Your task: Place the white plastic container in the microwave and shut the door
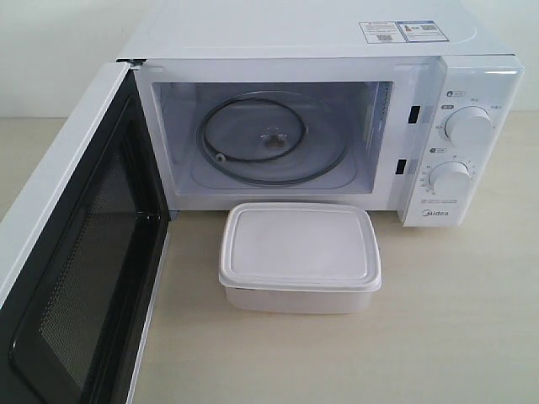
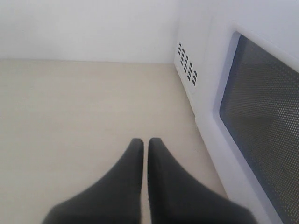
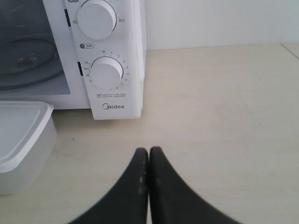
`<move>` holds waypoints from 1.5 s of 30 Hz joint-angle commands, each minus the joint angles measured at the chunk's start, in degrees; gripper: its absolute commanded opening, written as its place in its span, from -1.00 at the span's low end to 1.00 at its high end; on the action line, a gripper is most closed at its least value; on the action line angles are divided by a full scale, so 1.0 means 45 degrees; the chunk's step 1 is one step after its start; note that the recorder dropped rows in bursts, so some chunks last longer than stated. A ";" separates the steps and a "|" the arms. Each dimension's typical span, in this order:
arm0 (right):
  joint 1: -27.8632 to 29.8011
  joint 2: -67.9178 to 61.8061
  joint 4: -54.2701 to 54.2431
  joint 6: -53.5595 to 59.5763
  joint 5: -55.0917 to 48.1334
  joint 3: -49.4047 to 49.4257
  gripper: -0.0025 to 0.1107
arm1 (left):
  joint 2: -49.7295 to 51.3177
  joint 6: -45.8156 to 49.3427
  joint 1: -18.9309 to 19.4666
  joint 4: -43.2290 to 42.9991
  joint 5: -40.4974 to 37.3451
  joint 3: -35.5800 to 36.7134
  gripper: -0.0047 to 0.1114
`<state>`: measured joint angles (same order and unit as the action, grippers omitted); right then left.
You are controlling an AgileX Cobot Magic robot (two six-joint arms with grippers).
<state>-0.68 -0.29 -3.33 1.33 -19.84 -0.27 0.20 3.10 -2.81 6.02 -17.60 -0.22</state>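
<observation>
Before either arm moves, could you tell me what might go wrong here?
The white plastic container sits close before the microwave's front lip; lifted too low, it could catch there short of the glass turntable.
The left gripper and right gripper are shut, and the box looks wide and smooth, so a grasp may slip.

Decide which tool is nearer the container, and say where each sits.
Right. The right tool sits off the dial end of the microwave, with the container close by. The left tool is outside the open door, which screens it from the container.
</observation>
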 commanded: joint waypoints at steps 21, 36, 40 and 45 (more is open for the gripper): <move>0.0039 0.0064 0.1401 0.0474 0.7027 0.0060 -0.96 | -0.0045 0.0047 0.0046 0.0027 0.0004 0.0049 -0.84; 0.0039 -0.5512 -0.1807 0.3172 0.7803 -0.4382 -0.96 | -0.0045 0.0047 0.0046 0.0027 0.0004 0.0049 -0.84; 0.0039 -0.5928 -0.1898 0.3131 0.7685 -0.4382 -0.96 | -0.0045 0.0047 0.0046 0.0027 0.0004 0.0049 -0.84; 0.0039 -0.5980 -0.2001 0.2456 0.7703 -0.4382 -0.96 | -0.0045 0.0047 0.0046 0.0027 0.0004 0.0049 -0.84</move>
<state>-0.68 -27.11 -12.24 13.91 14.66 -19.38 0.20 3.10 -2.81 6.02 -17.60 -0.22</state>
